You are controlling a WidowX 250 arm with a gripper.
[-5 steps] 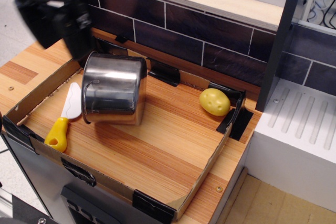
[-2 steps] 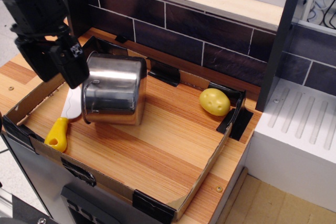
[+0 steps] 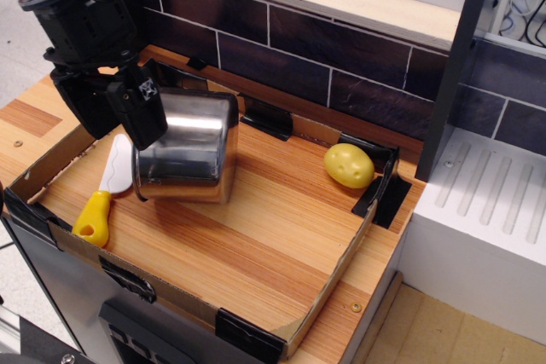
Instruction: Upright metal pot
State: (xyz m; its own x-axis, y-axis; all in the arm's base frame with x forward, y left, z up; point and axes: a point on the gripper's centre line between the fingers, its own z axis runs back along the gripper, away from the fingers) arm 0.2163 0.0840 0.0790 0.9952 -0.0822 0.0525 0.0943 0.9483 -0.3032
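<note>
Lowered, the spread-apart pincer (image 3: 119,112) now straddles the sideways metal pot (image 3: 186,149) at its left-facing mouth.

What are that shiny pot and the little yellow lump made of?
The metal pot looks like polished stainless steel: its mirror-like wall reflects the wood. The yellow potato seems to be matte plastic or rubber, evenly colored with dimples, likely a toy.
</note>
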